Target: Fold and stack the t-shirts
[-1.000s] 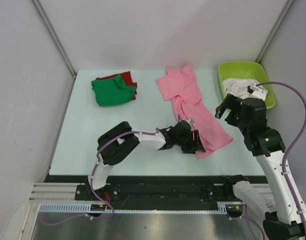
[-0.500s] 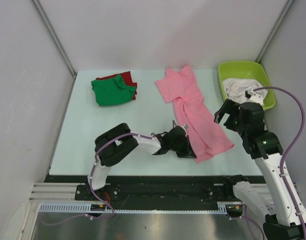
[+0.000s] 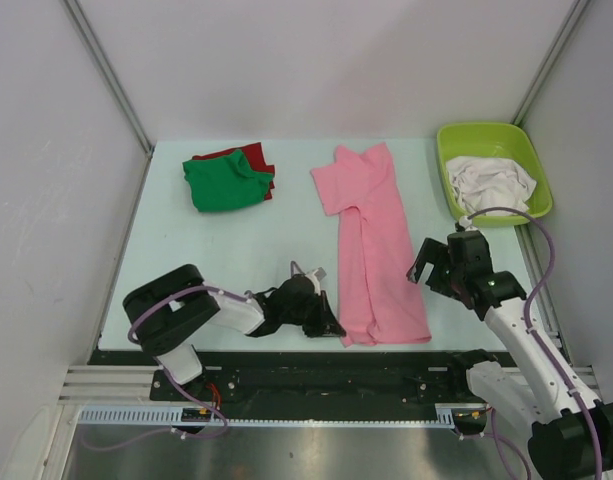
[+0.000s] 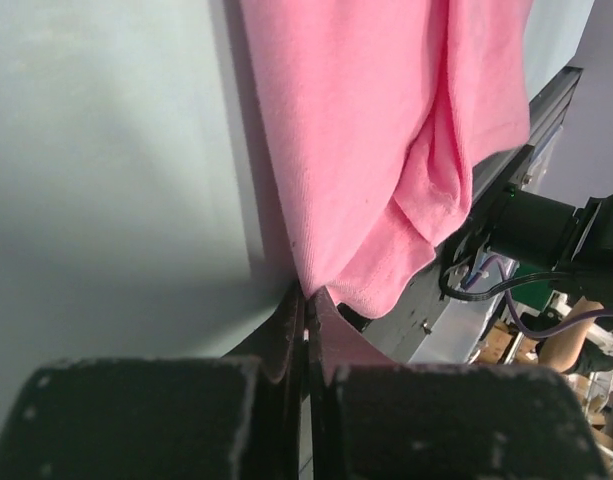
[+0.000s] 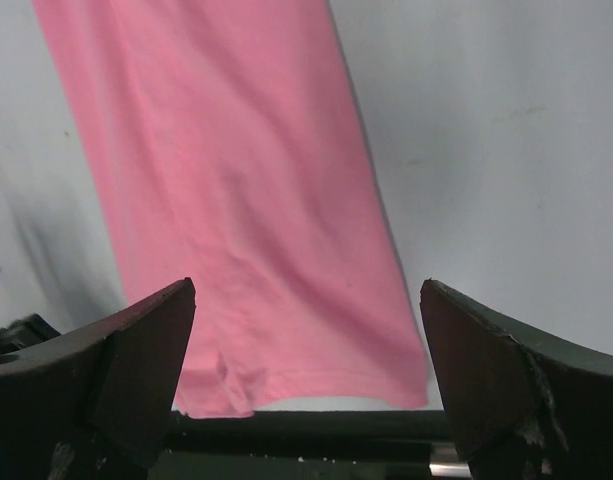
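Pink t-shirt (image 3: 371, 250) laid as narrow strip at centre of table (image 3: 236, 250), long axis 12-to-6, hem at near edge. Hem's 7 o'clock corner pinched in closed left gripper (image 3: 324, 322). Right gripper (image 3: 426, 272) held wide, nothing in it, just off strip's 3 o'clock edge. Free 5 o'clock hem corner judged nearer to it.

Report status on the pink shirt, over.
Left end effector shut on pink t-shirt, near-left corner. Right end effector open, at its right edge. Green t-shirt far left, well clear.
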You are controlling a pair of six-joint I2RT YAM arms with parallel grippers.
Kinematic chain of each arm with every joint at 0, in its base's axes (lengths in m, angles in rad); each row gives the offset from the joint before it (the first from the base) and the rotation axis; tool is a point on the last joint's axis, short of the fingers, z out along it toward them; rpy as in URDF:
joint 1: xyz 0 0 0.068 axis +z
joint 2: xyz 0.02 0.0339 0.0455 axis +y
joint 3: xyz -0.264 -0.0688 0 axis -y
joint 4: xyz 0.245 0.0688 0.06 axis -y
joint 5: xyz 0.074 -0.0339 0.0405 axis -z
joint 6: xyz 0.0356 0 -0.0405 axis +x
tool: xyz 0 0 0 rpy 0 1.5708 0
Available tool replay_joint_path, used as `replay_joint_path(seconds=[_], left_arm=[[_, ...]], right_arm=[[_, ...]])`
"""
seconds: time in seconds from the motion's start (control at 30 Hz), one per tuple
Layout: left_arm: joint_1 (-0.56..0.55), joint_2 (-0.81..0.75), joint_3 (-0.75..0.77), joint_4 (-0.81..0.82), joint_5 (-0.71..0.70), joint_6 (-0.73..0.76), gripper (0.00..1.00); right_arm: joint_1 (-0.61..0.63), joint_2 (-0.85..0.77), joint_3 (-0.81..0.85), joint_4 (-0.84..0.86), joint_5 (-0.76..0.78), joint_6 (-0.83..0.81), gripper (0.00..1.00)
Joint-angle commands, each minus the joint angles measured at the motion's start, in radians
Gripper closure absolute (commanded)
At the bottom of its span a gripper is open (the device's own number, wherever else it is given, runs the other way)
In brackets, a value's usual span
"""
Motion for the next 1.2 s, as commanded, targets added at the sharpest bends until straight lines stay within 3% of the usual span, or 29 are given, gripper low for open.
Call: replay_joint_path(seconds=[0.0,0.17,0.4,0.9,1.1,1.17], left_arm=[[0.048,-0.058,-0.128,-0.111,-0.031,0.041,1.0],[0.108,-0.218,-0.225,-0.132,-0.047,0.056,1.0],[0.197,-0.371,-0.217,-0.266,-0.062,0.139,1.0],[0.238,-0.19,-0.25,-0.039,0.058,0.132,1.0],[0.238,-0.202,-0.259,-0.027,0.079,0.136,1.0],[0.238,-0.219,-0.265,-0.025,0.088,0.131,1.0]], right_arm=[[0.062,-0.02,-0.05,0.012,-0.032,0.089,0.0],[0.161,-0.068,-0.107,-0.034,0.037,0.273,0.0],[0.206,-0.134,-0.282,0.003,-0.004,0.431,0.0],[0.425,-0.376,-0.538,0.08,-0.089,0.76,0.0],[0.48,-0.361,-0.551,0.093,-0.052,0.804,0.11],[0.488,-0.341,-0.551,0.109,-0.052,0.807,0.2]])
